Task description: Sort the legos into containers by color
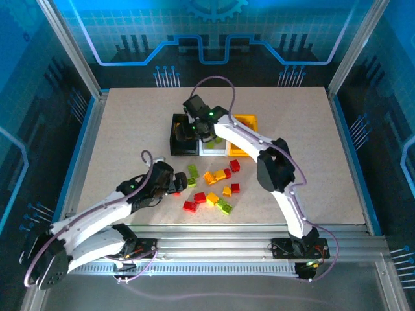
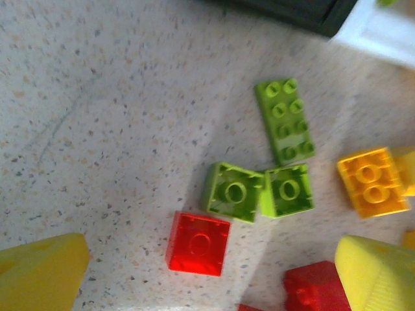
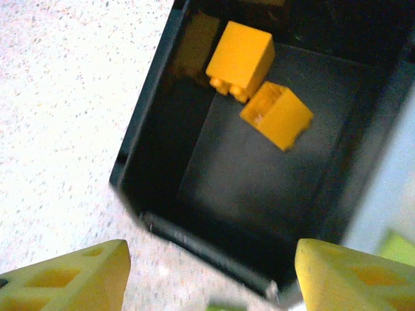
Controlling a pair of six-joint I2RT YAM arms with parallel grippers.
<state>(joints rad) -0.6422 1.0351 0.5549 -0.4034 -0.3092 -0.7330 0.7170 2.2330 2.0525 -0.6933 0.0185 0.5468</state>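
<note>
The left arm (image 1: 97, 217) and the right arm (image 1: 285, 194) are white, with fat black round joints. Each one sits on a small black base (image 1: 295, 249) at the near edge of the table (image 1: 130, 129). A thin purple cable (image 1: 217, 81) makes a loop above the right arm, farther from that edge. Another one curls over the left arm. Tiny green lights (image 1: 209, 115) glow on the black parts. The left gripper (image 2: 207, 269) and the right gripper (image 3: 211, 275) have chunky yellow fingers (image 3: 356, 275). The right ones have square holes in them.
</note>
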